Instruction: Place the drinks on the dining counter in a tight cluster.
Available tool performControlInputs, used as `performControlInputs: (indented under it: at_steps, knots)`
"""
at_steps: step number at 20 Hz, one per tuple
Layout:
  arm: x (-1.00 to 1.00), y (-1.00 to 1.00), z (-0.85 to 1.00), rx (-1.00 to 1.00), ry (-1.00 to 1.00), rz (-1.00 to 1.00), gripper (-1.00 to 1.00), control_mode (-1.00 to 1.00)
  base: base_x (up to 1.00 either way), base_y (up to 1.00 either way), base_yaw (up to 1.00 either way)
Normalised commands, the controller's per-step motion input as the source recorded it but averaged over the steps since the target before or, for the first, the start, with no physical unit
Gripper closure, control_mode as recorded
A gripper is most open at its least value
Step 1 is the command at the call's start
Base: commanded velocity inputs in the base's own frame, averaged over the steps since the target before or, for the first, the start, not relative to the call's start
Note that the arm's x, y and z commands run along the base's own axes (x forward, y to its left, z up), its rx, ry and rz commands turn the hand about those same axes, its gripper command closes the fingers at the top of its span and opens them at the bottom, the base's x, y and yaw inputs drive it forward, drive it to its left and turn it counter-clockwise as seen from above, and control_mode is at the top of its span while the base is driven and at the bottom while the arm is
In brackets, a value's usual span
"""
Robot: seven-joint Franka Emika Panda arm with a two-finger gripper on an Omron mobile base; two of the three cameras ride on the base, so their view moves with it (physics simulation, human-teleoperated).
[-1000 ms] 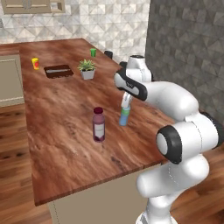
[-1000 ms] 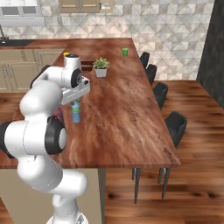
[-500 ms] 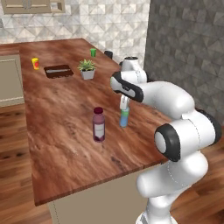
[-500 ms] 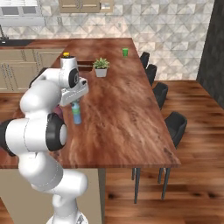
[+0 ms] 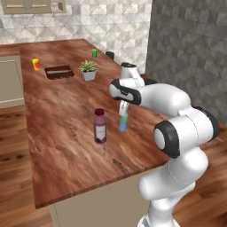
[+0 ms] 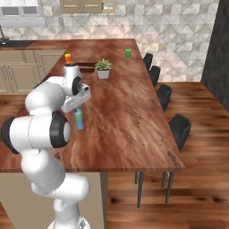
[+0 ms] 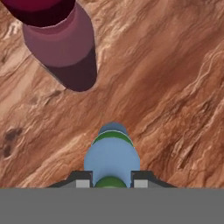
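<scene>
We are seeing a dark tray (image 5: 59, 72) lying flat on the far part of the counter (image 5: 62, 128), and we cannot tell whether anything is sitting in it; a small white pot (image 5: 89, 76) is standing just beside it, holding a spiky green plant (image 5: 88, 66); a yellow cup (image 5: 36, 64) and a green cup (image 5: 94, 53) are standing farther back, their insides hidden from us.

The pincer (image 7: 111, 180) is pinching the small blue bottle (image 5: 123, 122) near its green cap; the fingers (image 7: 82, 179) are pressing on either side of it; the bottle is pale blue with a green band, upright, its base on or just over the reddish wood grain, we cannot tell which.

The purple-capped bottle (image 5: 100, 126) is standing upright near the blue one, on the counter's middle; it is stout, with a dark purple body and a white label; in the hand view it is looming large (image 7: 61, 41), apart from the blue bottle (image 7: 112, 157).
</scene>
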Motion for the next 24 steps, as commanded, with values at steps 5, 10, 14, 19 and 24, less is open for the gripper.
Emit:
performControlInputs:
  at_steps: [5,10,14,19,24]
  knots:
    - [0.42,0.0,-0.04,0.0,-0.02,0.01,1.0,-1.0,0.0,0.0,0.0]
    - [0.31,0.04,0.0,0.0,0.0,0.03,1.0,-1.0,0.0,0.0,0.0]
    - [0.0,0.08,-0.02,0.0,0.0,0.06,1.0,-1.0,0.0,0.0,0.0]
    - [0.0,0.0,-0.04,0.0,0.0,0.06,1.0,-1.0,0.0,0.0,0.0]
    - [-0.08,0.0,-0.08,0.0,0.0,0.06,1.0,-1.0,0.0,0.0,0.0]
